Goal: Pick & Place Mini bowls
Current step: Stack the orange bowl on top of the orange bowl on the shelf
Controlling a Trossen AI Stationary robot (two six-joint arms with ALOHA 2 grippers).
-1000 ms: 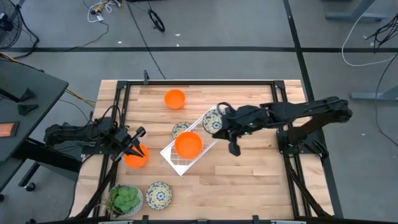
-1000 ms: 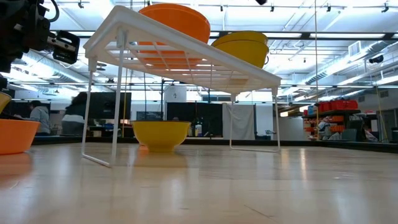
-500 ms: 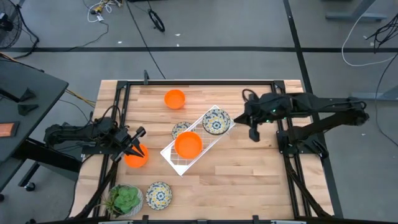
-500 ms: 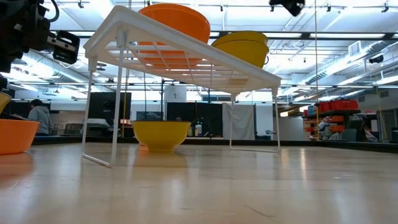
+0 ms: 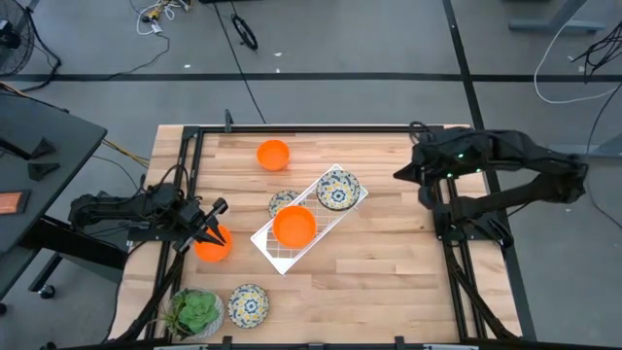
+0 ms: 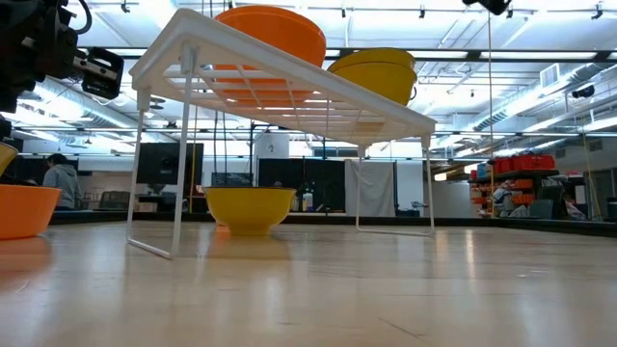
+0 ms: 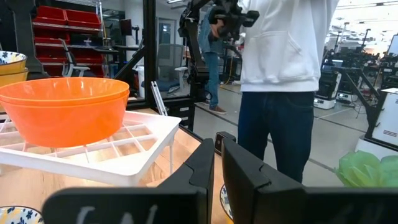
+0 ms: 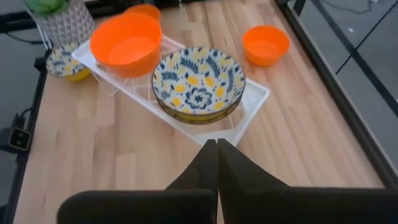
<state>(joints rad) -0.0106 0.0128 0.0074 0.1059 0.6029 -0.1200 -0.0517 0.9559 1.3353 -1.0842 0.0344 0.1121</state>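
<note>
Right end effector (image 5: 425,194), shut and empty, hangs over the tabletop's (image 5: 389,262) right edge; left end effector (image 5: 216,233), nearly shut, hangs over an orange bowl (image 5: 211,246) by the left edge

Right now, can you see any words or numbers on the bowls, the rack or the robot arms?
None can be read: the floral bowl and the orange bowl on the white wire rack carry only pattern or plain colour.
No readable lettering shows on either arm in any view.
The red bins in the room behind are too far off to show any writing.
</note>
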